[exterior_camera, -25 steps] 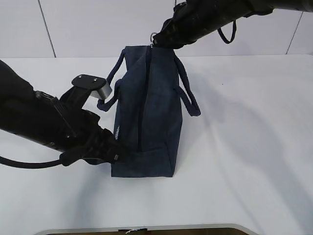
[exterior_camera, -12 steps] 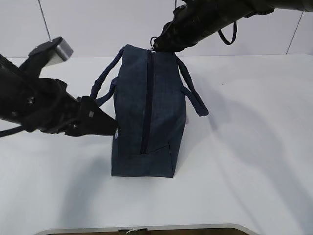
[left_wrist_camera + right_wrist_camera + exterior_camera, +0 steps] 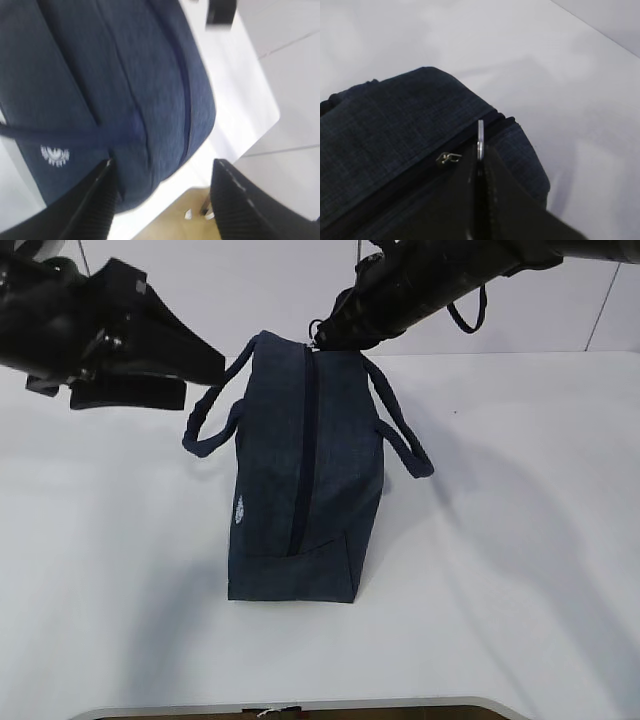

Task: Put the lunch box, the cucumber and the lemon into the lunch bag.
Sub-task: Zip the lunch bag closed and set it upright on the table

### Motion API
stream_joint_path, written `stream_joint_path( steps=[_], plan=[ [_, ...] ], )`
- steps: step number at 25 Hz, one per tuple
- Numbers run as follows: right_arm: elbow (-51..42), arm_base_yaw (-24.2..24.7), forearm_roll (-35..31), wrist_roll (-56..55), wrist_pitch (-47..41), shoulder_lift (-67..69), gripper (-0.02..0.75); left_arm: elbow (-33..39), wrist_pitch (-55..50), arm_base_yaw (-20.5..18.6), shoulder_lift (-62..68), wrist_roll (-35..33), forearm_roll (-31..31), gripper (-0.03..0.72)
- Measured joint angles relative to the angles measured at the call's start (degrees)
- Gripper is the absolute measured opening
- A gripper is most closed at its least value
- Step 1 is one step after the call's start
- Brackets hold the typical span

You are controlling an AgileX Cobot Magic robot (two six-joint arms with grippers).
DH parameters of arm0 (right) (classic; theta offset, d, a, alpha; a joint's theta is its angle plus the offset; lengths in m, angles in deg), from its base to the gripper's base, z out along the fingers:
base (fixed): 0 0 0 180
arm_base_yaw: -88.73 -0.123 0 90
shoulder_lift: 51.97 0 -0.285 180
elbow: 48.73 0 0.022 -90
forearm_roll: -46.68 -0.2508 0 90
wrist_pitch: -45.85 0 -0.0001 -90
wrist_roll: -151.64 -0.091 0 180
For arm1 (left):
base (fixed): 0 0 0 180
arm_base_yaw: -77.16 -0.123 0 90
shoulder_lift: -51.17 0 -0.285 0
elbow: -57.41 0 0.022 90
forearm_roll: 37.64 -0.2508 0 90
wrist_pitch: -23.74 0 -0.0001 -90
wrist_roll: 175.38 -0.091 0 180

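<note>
Exterior view first: we are looking at the lunch bag (image 3: 300, 470) standing on the white table (image 3: 520, 570), its zipper (image 3: 306, 450) running along the top and closed as far as we can see, its two loop handles (image 3: 208, 425) drooping to either side. A small white logo (image 3: 241, 510) is showing on its left side. Our left gripper (image 3: 205, 365) is hovering in the air up to the left of the bag, near the left handle and touching nothing; in the left wrist view its fingers (image 3: 90, 200) are standing spread apart with the bag below them. Our right gripper (image 3: 322, 332) is sitting at the far end of the bag, jaws pressed together and pinching the metal ring (image 3: 480, 139) of the zipper pull. We are seeing no lunch box, cucumber or lemon.
</note>
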Motion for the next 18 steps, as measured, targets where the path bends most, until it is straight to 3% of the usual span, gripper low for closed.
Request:
stream_joint_path(
  steps=[12,18],
  plan=[
    [0.0,0.11,0.24,0.1,-0.54,0.0,0.005,-17.09,-10.43,-1.72,16.68,1.3,-0.46,0.435],
    [0.0,0.11,0.33,0.1,-0.92,0.0,0.005,-22.18,-13.51,-1.72,22.75,1.55,-0.67,0.435]
  ],
)
